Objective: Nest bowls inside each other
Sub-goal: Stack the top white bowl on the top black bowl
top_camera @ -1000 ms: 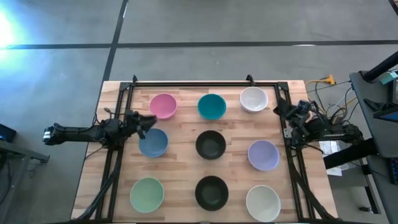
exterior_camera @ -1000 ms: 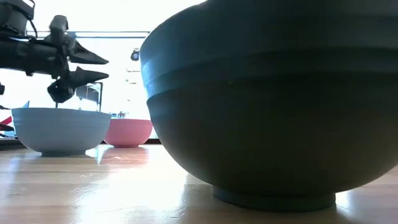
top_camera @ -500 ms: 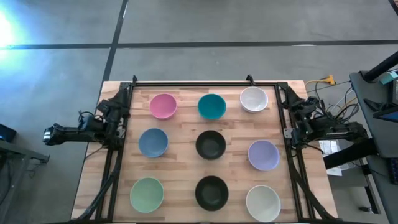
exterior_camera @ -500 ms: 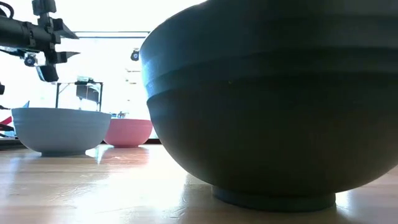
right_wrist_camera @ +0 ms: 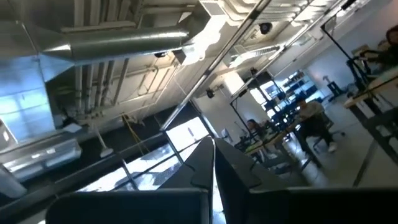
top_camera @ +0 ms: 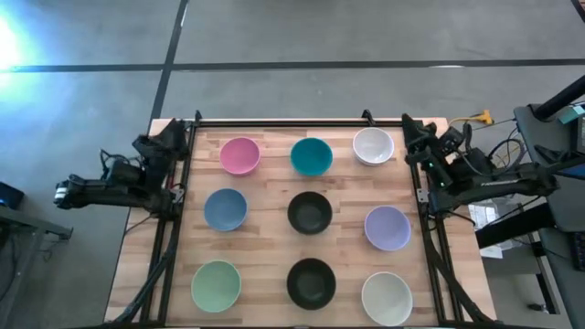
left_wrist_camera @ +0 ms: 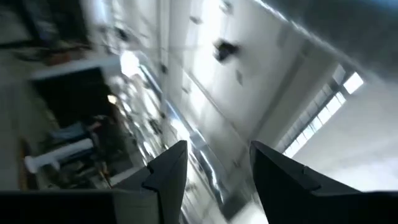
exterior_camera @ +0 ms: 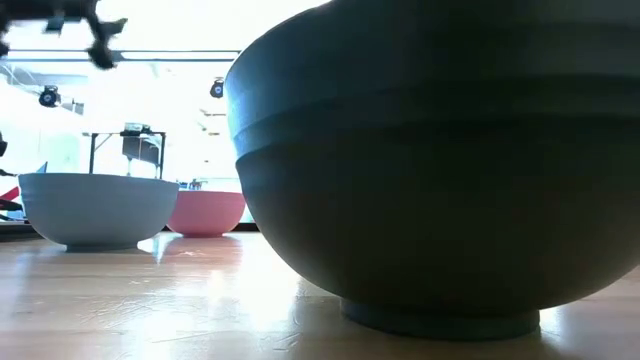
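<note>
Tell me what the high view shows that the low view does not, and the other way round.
Only the high view shows all nine bowls in a three-by-three grid, none nested, among them the teal bowl and lavender bowl, plus the left gripper and right gripper beside the table.

Only the low view shows the bright room behind.

Both show the blue bowl, pink bowl and a black bowl.

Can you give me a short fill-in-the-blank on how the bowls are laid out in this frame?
1. The nine bowls lie in a grid of three rows by ____ columns.
2. The bowl at the grid's centre, below the teal bowl, is ____.
3. Between the pink bowl and the pale green bowl lies the ____ bowl.
4. The number of bowls already nested is ____.

Missing words: three; black; blue; zero
</note>
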Robot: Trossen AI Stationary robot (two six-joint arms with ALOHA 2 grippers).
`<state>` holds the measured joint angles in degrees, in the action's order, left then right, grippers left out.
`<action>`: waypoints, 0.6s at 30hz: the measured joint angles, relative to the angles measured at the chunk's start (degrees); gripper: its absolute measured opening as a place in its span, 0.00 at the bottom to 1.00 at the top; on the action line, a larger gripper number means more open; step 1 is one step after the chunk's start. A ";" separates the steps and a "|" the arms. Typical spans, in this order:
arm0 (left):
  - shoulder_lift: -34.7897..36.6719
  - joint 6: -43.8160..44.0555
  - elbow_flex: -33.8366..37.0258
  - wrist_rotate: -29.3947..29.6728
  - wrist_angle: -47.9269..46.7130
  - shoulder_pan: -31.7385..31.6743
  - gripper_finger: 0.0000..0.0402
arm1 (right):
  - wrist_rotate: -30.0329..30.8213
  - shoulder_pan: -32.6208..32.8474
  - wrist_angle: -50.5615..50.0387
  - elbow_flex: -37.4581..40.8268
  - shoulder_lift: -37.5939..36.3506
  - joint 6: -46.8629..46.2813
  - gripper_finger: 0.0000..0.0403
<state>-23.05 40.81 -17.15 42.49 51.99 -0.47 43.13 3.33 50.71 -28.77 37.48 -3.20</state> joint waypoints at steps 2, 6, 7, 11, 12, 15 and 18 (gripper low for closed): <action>-6.56 -5.26 -6.74 -5.76 -0.05 0.04 0.40 | 0.00 0.00 -0.78 -3.82 3.20 1.77 0.02; -18.06 -18.32 -20.50 -13.97 -0.84 0.04 0.40 | -3.22 -0.55 -6.79 -10.84 7.08 2.66 0.02; -20.13 -21.50 -24.11 -15.24 -1.84 0.04 0.40 | -5.52 -1.12 -10.50 -12.61 7.41 1.57 0.02; -29.83 -26.33 -38.95 -16.09 -25.88 -0.02 0.40 | -18.07 -5.29 -39.97 -22.08 7.55 -6.77 0.02; -31.42 -26.56 -43.13 -16.08 -35.59 -0.05 0.40 | -21.09 -6.66 -50.20 -25.06 7.91 -8.92 0.02; -38.39 -26.31 -56.28 -15.27 -66.31 -0.22 0.40 | -24.94 -10.51 -80.85 -34.57 10.39 -11.56 0.02; -45.95 -26.22 -67.32 -13.91 -90.66 -0.22 0.40 | -23.17 -13.93 -102.53 -41.80 14.26 -11.55 0.02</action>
<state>-69.00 14.59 -84.48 28.58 -38.67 -0.69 19.97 -10.60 -51.82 -70.57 51.74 -14.75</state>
